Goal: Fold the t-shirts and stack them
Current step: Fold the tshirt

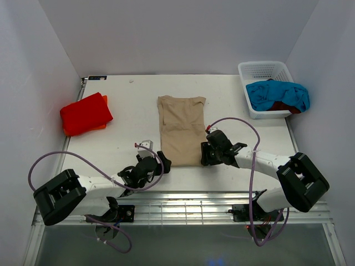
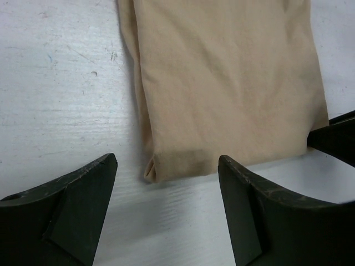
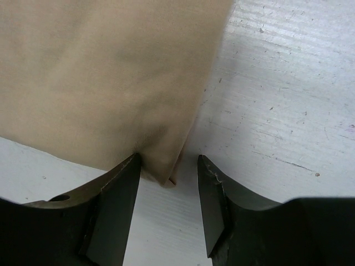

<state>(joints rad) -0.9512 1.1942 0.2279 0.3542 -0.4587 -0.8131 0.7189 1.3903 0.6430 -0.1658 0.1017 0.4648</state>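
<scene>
A tan t-shirt [image 1: 181,128] lies folded into a long strip in the middle of the table. My left gripper [image 1: 162,162] is open at its near left corner [image 2: 152,169], just short of the cloth. My right gripper [image 1: 206,152] is open at its near right corner [image 3: 166,172], which lies between the fingers. A folded bright red t-shirt [image 1: 85,113] with orange beneath lies at the far left. A turquoise-blue t-shirt [image 1: 277,94] lies over a dark red one [image 1: 293,108] in the basket.
A white plastic basket [image 1: 265,70] stands at the far right corner of the white table [image 1: 127,105]. White walls close the table in at the back and on both sides. A metal rail runs along the near edge.
</scene>
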